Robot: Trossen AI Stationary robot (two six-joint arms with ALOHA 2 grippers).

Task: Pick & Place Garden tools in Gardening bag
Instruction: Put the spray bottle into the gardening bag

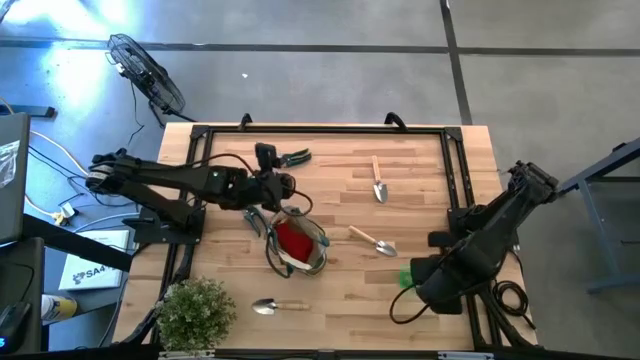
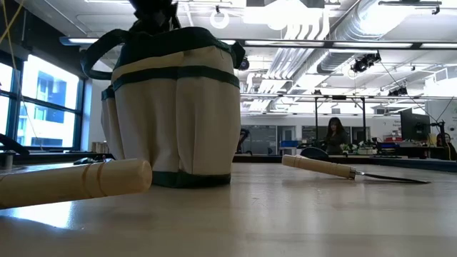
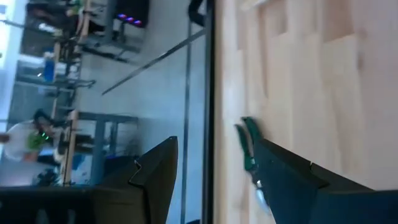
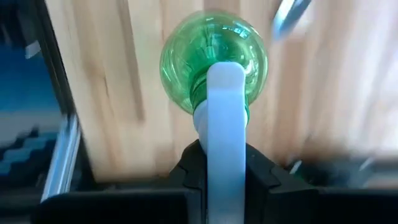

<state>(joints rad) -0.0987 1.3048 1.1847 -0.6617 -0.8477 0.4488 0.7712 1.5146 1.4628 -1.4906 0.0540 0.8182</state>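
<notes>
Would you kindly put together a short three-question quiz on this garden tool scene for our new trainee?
1. True or false: the bag already holds something red.
2. What is the right gripper shut on? A) a trowel B) the green-and-white piece C) the shears
3. How many wooden-handled trowels lie loose on the table in the high view?

Key
1. True: red shows inside the bag's opening.
2. B: its white stem sits between the fingers.
3. Three: one toward the far edge, one right of the bag, one beside the plant.
</notes>
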